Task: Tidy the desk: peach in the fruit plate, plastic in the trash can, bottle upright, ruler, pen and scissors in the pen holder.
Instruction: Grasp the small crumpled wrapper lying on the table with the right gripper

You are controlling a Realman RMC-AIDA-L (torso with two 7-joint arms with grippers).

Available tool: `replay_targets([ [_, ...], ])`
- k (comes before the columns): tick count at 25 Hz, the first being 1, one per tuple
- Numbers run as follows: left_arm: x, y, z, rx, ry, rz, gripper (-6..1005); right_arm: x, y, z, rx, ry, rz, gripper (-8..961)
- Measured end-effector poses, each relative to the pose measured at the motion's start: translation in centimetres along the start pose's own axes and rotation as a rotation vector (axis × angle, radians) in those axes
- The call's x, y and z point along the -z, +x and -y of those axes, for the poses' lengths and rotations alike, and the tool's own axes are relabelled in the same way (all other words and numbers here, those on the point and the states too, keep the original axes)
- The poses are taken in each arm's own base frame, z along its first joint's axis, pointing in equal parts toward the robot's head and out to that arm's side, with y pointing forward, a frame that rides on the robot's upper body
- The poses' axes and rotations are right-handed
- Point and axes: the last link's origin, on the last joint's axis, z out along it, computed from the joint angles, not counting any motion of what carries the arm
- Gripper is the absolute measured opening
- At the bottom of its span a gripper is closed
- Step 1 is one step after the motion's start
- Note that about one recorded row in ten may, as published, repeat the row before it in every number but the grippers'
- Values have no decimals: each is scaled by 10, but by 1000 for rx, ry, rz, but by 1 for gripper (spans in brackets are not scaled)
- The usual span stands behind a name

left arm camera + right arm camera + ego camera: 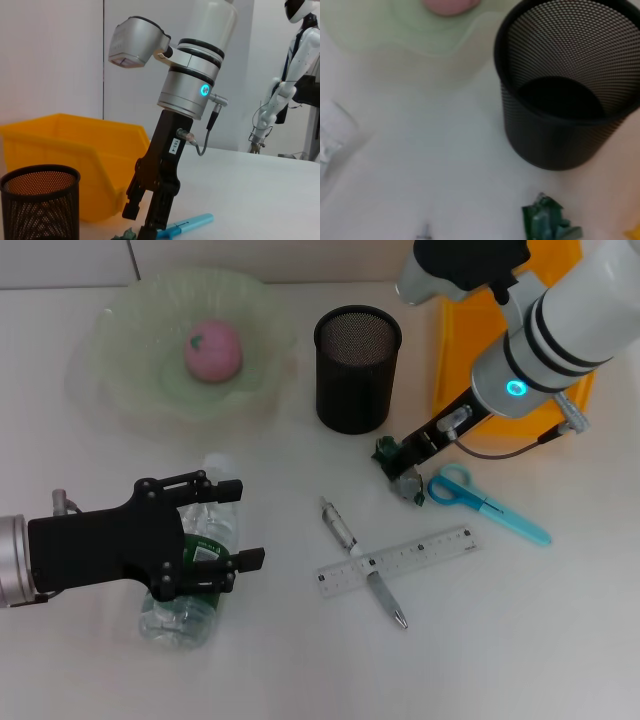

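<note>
White desk (560, 640) fills the head view. Pink peach (212, 350) sits in the green fruit plate (130, 390). Left gripper (225, 525) is spread wide above the lying bottle (190, 615), not squeezing it. Right gripper (398, 468) is low over the green plastic (410, 490), beside the black pen holder (357, 370) and the blue scissors (490, 502). Its fingers are wide apart. Pen (362, 562) crosses the ruler (400, 560). Yellow trash can (455, 360) stands behind.

Left wrist view: the right gripper (142, 222) points down by the trash can (65, 150), 2 fingers parted.

Right wrist view: plastic (547, 220) lies near the pen holder (560, 115).

No legible text; ruler (397, 561) markings, right arm label (176, 145) too small.
</note>
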Motion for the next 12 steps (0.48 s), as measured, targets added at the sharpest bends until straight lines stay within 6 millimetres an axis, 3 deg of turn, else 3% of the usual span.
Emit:
replay_targets([
  [12, 0, -2, -1, 7, 8, 0, 785, -15, 0, -4, 3, -7, 8, 782],
])
